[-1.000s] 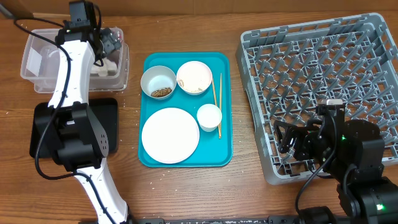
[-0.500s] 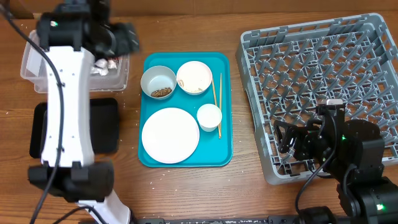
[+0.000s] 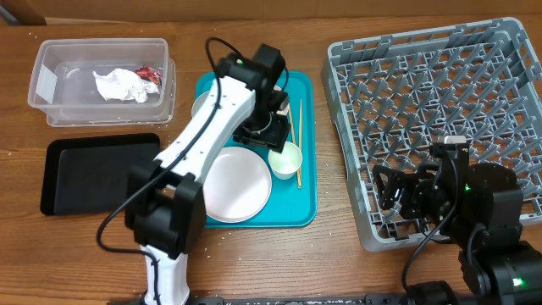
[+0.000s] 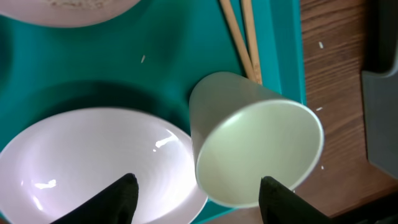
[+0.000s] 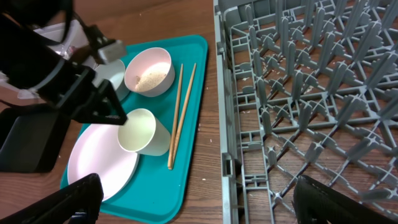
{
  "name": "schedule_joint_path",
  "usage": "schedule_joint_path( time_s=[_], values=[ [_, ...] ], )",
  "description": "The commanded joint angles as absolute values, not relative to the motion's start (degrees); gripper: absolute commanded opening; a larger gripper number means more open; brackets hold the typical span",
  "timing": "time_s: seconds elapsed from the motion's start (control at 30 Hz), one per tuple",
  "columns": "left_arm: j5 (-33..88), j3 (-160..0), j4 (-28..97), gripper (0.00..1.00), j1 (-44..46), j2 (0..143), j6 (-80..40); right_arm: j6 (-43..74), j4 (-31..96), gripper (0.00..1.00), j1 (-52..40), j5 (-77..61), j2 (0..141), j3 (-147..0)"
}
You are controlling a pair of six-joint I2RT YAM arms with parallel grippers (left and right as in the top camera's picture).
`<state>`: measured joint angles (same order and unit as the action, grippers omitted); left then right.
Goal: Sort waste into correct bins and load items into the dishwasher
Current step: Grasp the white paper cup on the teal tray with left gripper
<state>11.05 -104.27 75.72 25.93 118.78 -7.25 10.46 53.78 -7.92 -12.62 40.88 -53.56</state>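
Observation:
My left gripper (image 3: 264, 129) (image 4: 199, 202) is open and empty, low over the teal tray, between the small white cup (image 4: 255, 149) (image 3: 285, 158) (image 5: 140, 130) and the round white plate (image 4: 93, 162) (image 3: 233, 185). The chopsticks (image 3: 296, 135) (image 5: 180, 115) lie along the tray's right side. A bowl with rice grains (image 5: 149, 71) sits behind the cup, and a second bowl (image 3: 201, 106) is mostly hidden by the arm. The tissue (image 3: 117, 85) and the red wrapper (image 3: 149, 74) lie in the clear tub (image 3: 51, 102). My right gripper (image 3: 400, 191) (image 5: 202, 208) is open over the grey rack's (image 3: 440, 102) front left.
The black tray (image 3: 93, 174) lies at the left front, in front of the clear tub. The teal tray (image 3: 296, 212) sits mid-table. A strip of bare wood separates it from the rack (image 5: 311, 93). My left arm stretches across the tray's left half.
My left arm has swung from over the clear tub to the teal tray. The tissue and wrapper now show lying in the tub. The right arm has not moved.

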Motion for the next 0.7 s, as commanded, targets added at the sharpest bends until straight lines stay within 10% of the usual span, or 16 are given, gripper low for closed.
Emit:
schedule_joint_path(
  time_s=[0.0, 0.47, 0.67],
  values=[
    [11.64, -103.81, 74.5, 0.61, 26.39, 120.55, -5.96, 10.17, 53.69, 1.0, -8.08, -12.14, 40.8, -54.76],
    [11.46, -103.5, 72.07, 0.32, 26.57, 125.54, -6.72, 10.2, 53.71, 1.0, -8.08, -12.1, 45.12, -54.76],
    [11.49, -103.81, 72.14, 0.04, 26.52, 125.8, -9.13, 10.37, 53.34, 1.0, -8.08, -12.19, 45.93, -54.76]
  ],
)
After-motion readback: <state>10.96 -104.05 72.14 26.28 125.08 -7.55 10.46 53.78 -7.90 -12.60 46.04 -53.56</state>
